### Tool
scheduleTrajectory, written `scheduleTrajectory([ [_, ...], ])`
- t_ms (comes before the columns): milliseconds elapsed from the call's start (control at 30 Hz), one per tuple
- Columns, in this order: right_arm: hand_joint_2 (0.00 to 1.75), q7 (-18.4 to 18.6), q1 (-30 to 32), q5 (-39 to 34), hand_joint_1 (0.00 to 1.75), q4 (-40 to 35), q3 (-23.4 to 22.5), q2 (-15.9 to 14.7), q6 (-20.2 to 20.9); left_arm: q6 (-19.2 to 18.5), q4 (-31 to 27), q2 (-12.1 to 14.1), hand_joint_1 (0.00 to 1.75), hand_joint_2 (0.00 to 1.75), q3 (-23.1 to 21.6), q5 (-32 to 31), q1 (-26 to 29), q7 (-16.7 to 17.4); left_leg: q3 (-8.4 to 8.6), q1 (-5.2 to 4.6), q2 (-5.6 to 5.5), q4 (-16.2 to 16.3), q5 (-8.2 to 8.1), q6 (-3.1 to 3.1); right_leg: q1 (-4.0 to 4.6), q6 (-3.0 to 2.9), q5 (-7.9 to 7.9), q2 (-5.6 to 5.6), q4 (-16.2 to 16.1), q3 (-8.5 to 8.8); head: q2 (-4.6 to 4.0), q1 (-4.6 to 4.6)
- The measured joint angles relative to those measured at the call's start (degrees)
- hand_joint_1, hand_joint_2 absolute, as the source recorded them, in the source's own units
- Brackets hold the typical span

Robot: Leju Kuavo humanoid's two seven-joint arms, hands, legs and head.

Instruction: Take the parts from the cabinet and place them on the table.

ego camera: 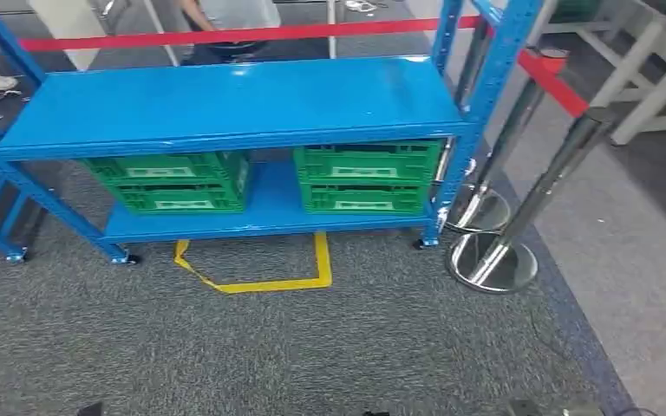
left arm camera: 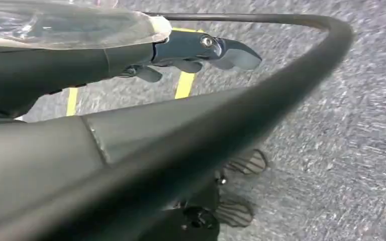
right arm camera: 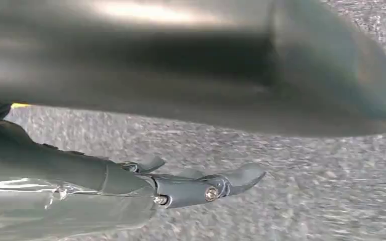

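Note:
A blue shelf cabinet [ego camera: 225, 100] stands ahead of me on grey carpet. Its lower shelf carries two stacks of green crates, one at the left [ego camera: 173, 180] and one at the right [ego camera: 366, 175]. What lies inside the crates is hidden. My left hand [left arm camera: 191, 52] hangs over the carpet with its fingers stretched out and nothing in them. My right hand [right arm camera: 191, 186] likewise hangs above the carpet, fingers extended and holding nothing.
Yellow tape [ego camera: 260, 269] marks a box on the floor before the cabinet. Two chrome posts [ego camera: 494, 256] with a red belt [ego camera: 551, 80] stand at the cabinet's right. White table legs [ego camera: 650, 78] are at the far right. A person stands behind the cabinet [ego camera: 225, 17].

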Motion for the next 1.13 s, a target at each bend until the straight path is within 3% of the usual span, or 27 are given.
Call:
scheduleTrajectory([
  [33,0.0,-0.07,0.0,0.18,0.0,0.0,0.07,-0.02,0.13,0.13,0.0,-0.18,0.0,0.0,0.0,0.26,0.01,0.0,0.74,0.28,-0.74,0.16,-0.58,-0.35,-0.14,0.21,3.37,0.64,-5.9,2.84,0.0,0.2],
  [67,0.0,-0.11,0.05,0.28,0.0,0.0,0.18,-0.02,0.28,0.26,0.0,-0.24,0.0,0.0,0.04,0.35,0.02,0.0,1.07,0.51,-1.2,0.29,-1.25,-0.78,-0.41,0.36,3.85,2.87,-9.54,4.91,0.0,0.57],
  [100,0.0,-0.09,0.27,0.31,0.0,0.29,0.33,-0.02,0.48,0.44,0.0,-0.22,0.0,0.0,0.11,0.37,-0.26,0.0,0.68,0.41,-1.67,0.45,-1.5,-1.19,-0.4,0.23,2.89,5.15,-9.65,5.56,-0.02,0.9],
  [133,0.0,-0.29,0.18,0.37,0.0,0.28,0.37,-0.04,0.52,0.5,0.02,-0.26,0.0,0.0,0.24,0.41,-0.42,0.0,0.1,0.44,-2.34,1.01,-1.61,-1.69,-0.5,-0.33,1.77,4.71,-11.51,6.64,0.0,0.92],
  [200,0.0,-0.35,0.0,0.37,0.0,0.28,0.42,-0.11,0.52,0.63,0.02,-0.35,0.0,0.0,0.39,0.5,-0.31,0.0,-0.26,0.96,-3.31,0.55,-1.36,-2.32,0.11,-1.39,1.35,3.74,-11.08,6.41,0.0,0.68],
  [233,0.0,-0.35,-0.09,0.37,0.0,0.28,0.48,-0.11,0.52,0.63,0.02,-0.37,0.0,0.0,0.42,0.55,-0.3,0.0,-0.1,0.95,-3.97,0.38,-1.51,-2.71,-0.02,-1.77,1.15,3.06,-11.39,6.87,0.0,0.66],
  [267,0.0,-0.35,0.05,0.37,0.0,0.26,0.52,-0.11,0.5,0.65,0.0,-0.48,0.0,0.0,0.44,0.72,-0.22,0.0,0.09,0.95,-2.61,1.04,-2.18,-3.05,-0.26,-2.26,1.01,2.23,-12.03,7.59,0.0,0.53],
  [300,0.0,-0.41,0.08,0.37,0.0,0.26,0.59,-0.11,0.5,0.65,0.0,-0.55,0.0,0.0,0.46,0.74,-0.4,0.0,-1.33,0.74,0.39,3.87,-3.02,-3.25,-0.24,-2.63,0.77,1.63,-12.43,8.13,0.0,-0.08],
  [333,0.0,-0.44,0.03,0.37,0.0,0.26,0.68,-0.11,0.48,0.65,0.0,-0.52,0.0,0.0,0.55,0.79,-0.73,0.0,-4.25,0.65,1.85,8.59,-4.69,-3.35,-0.2,-2.89,0.59,1.07,-12.57,8.46,0.0,-0.7],
  [400,0.0,-0.5,0.02,0.11,0.0,0.28,0.81,-0.2,0.24,0.65,0.0,-0.52,0.0,0.0,0.83,0.81,-0.92,0.0,-11.24,0.67,2.77,19.01,-7.7,-3.5,0.09,-3.33,0.02,-0.16,-12.58,8.83,0.0,-1.14],
  [433,0.0,-0.55,0.01,-0.15,0.0,0.28,0.81,-0.22,0.13,0.65,0.0,-0.57,0.0,0.0,0.83,0.85,-0.83,0.0,-13.55,0.67,2.91,21.59,-7.42,-3.44,0.19,-3.39,-0.28,-0.53,-12.58,9.14,0.0,-1.25],
  [467,0.0,-0.57,0.01,-0.37,0.0,0.28,0.81,-0.22,0.13,0.65,0.0,-0.66,0.0,0.0,0.85,0.87,-0.59,0.0,-14.26,0.65,2.93,21.03,-5.45,-3.26,0.31,-3.41,-0.6,-0.76,-12.58,9.6,0.0,-1.38],
  [500,0.0,-0.59,0.01,-0.44,0.0,0.28,0.83,-0.22,0.09,0.65,0.0,-0.66,0.0,0.0,0.85,0.87,-0.4,0.0,-13.63,0.52,2.94,18.02,-2.47,-2.91,0.44,-3.38,-0.92,-0.9,-12.58,10.09,0.0,-1.53],
  [567,0.0,-0.63,-0.1,-0.66,0.0,0.26,0.83,-0.2,-0.04,0.65,0.0,-0.59,0.0,0.0,0.92,0.87,-0.35,0.0,-10.03,-0.09,3.15,7.74,4.22,-1.69,0.61,-3.3,-1.59,-1.13,-12.68,11.19,0.0,-1.97],
  [600,0.0,-0.66,-0.12,-0.68,0.0,0.28,0.85,-0.13,-0.07,0.65,0.02,-0.3,0.0,0.0,0.94,0.87,-0.36,0.0,-8.86,-0.63,3.89,5.07,4.36,-0.94,0.55,-3.18,-1.86,-1.32,-12.77,10.71,0.0,-2.01],
  [633,0.0,-0.72,-0.27,-0.68,0.0,0.24,0.87,-0.11,-0.07,0.63,0.0,-0.37,0.0,0.0,0.96,0.85,-0.51,0.0,-8.37,-0.82,4.01,3.86,3.87,-0.94,0.75,-2.79,-2.17,-1.23,-12.74,10.68,0.0,-1.95],
  [667,0.0,-0.68,-0.29,-0.7,0.0,0.26,0.87,-0.15,-0.13,0.63,0.0,-0.46,0.0,0.0,1.0,0.85,-0.69,0.0,-8.25,-0.71,3.94,3.64,4.33,-1.58,1.09,-2.85,-2.49,-1.34,-12.47,10.7,0.0,-1.92],
  [700,0.0,-0.68,-0.27,-0.7,0.0,0.26,0.87,-0.39,-0.2,0.63,0.0,-0.5,0.0,0.0,1.03,0.85,-0.71,0.0,-8.12,-0.54,3.82,3.63,3.95,-2.93,0.96,-3.53,-2.55,-1.3,-12.56,10.83,0.0,-1.64],
  [767,0.0,-0.7,-0.34,-0.7,0.0,0.26,0.87,-0.39,-0.22,0.65,0.02,-0.44,0.0,0.0,1.14,0.87,-0.4,0.0,-8.07,-0.79,3.79,3.64,3.88,-2.49,0.78,-3.22,-2.56,-1.43,-12.77,11.06,0.0,-1.12],
  [933,0.0,-0.66,-0.32,-0.87,0.0,0.26,1.09,-0.37,-0.2,0.63,0.02,-0.41,0.0,0.0,1.29,0.76,-0.4,0.0,-7.99,-0.87,3.78,3.7,3.57,-2.03,0.71,-3.02,-2.55,-1.41,-13.43,11.54,0.0,-0.87],
  [1133,0.0,-0.33,-0.3,-1.42,0.0,0.26,1.11,-0.37,-0.31,0.41,0.02,-0.44,0.0,0.0,1.29,0.17,-0.44,-0.04,-7.75,-0.86,3.79,3.71,3.38,-1.75,0.7,-2.58,-2.65,-1.41,-13.68,11.79,0.0,-0.63],
])
